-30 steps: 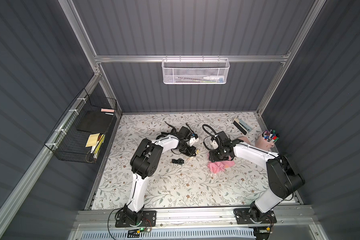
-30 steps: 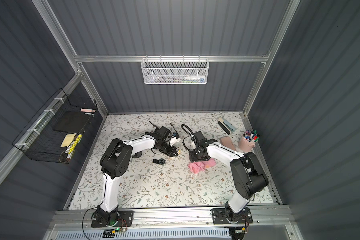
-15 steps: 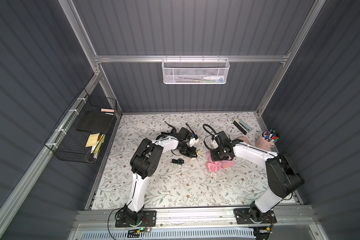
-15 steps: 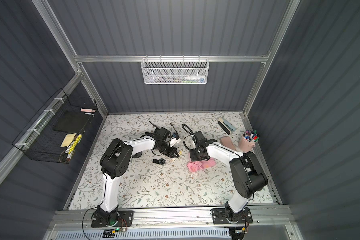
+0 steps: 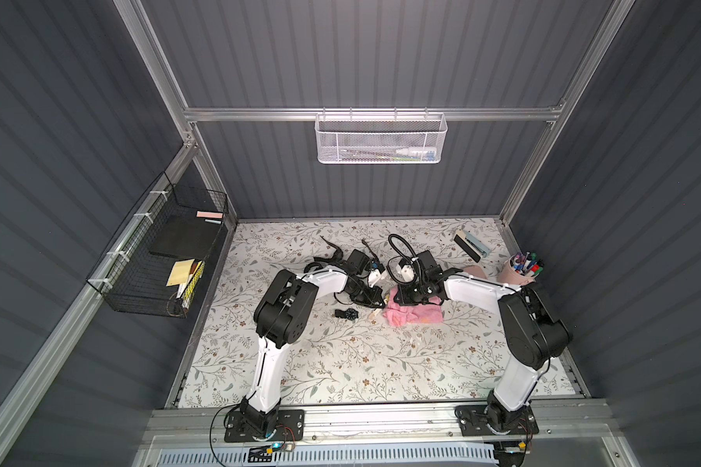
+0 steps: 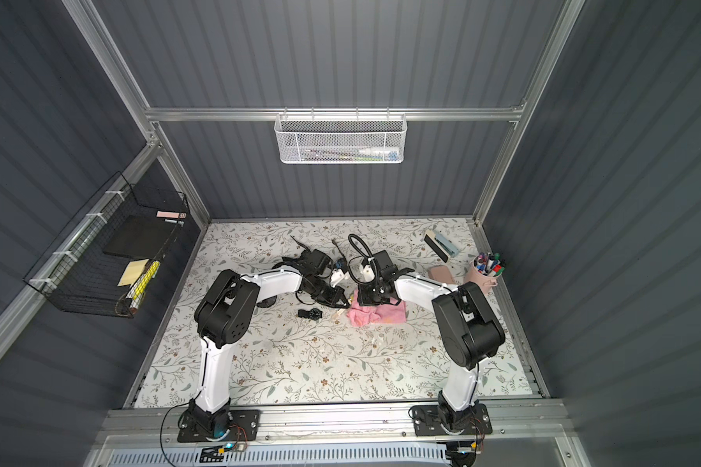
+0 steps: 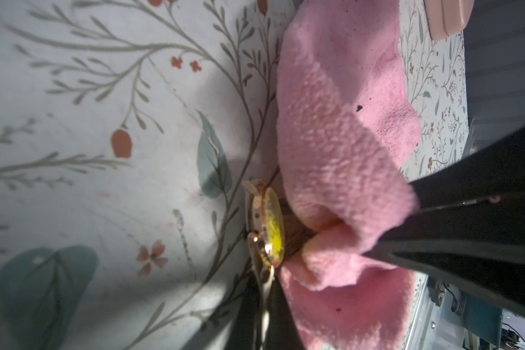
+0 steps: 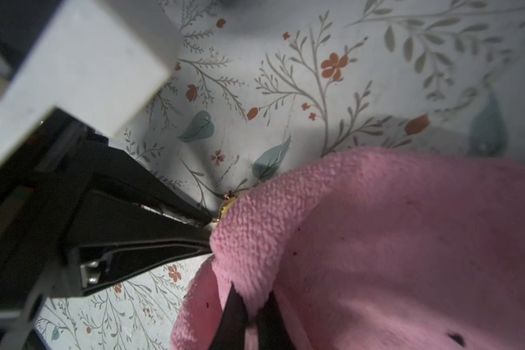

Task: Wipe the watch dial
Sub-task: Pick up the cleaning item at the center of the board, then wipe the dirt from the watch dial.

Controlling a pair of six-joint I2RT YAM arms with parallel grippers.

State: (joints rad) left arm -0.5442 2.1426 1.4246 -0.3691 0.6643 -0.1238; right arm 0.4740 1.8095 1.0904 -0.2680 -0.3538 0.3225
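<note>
A gold watch with a yellow dial (image 7: 272, 231) stands on edge just above the floral table. My left gripper (image 7: 265, 291) is shut on its pale strap (image 7: 265, 315). My right gripper (image 8: 252, 297) is shut on a fold of the pink cloth (image 8: 391, 242), and that fold lies against the dial. In both top views the two grippers meet mid-table, left gripper (image 5: 381, 301) beside right gripper (image 5: 399, 301), with the cloth (image 5: 415, 314) trailing to the right. The strap's loose end (image 5: 375, 314) hangs below.
A black watch (image 5: 347, 314) lies on the table just left of the grippers. Black cables and parts (image 5: 332, 254) sit behind the left arm. A pen cup (image 5: 521, 269) and a black-and-blue case (image 5: 471, 244) stand at back right. A wire basket (image 5: 158, 258) hangs on the left wall.
My right gripper has shut on the pink cloth and drawn it left, up against the watch. The left arm has held still with the strap.
</note>
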